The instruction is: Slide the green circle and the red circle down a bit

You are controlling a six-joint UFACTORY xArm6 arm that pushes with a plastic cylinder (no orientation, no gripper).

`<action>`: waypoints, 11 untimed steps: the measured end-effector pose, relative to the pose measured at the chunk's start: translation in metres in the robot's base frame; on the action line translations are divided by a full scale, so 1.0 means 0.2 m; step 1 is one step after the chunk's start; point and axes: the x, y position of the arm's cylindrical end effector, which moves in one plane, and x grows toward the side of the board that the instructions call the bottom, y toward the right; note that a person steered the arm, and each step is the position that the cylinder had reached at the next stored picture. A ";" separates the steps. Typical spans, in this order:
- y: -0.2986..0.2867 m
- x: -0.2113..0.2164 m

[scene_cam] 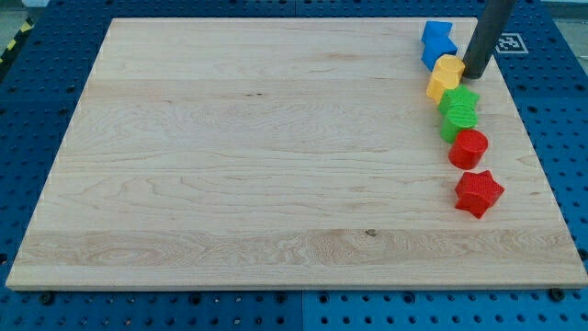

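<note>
The green circle (455, 127) lies near the view's right edge of the wooden board (257, 156), partly under a green star (460, 101). The red circle (469, 148) touches the green circle on its lower right. My tip (475, 74) stands at the view's upper right, just right of a yellow block (449, 69), above the green star and well above both circles. The dark rod rises out of the view's top.
The blocks form a tight column: two blue blocks (437, 42) at the top, then two yellow blocks, the lower one (439, 89) against the green star. A red star (479, 192) lies apart below the red circle. The board's right edge (542, 175) is close.
</note>
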 end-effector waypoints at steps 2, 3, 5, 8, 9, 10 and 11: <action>0.00 0.20; -0.01 0.33; -0.02 0.59; -0.02 1.03; -0.02 1.20; -0.02 1.32; -0.15 1.32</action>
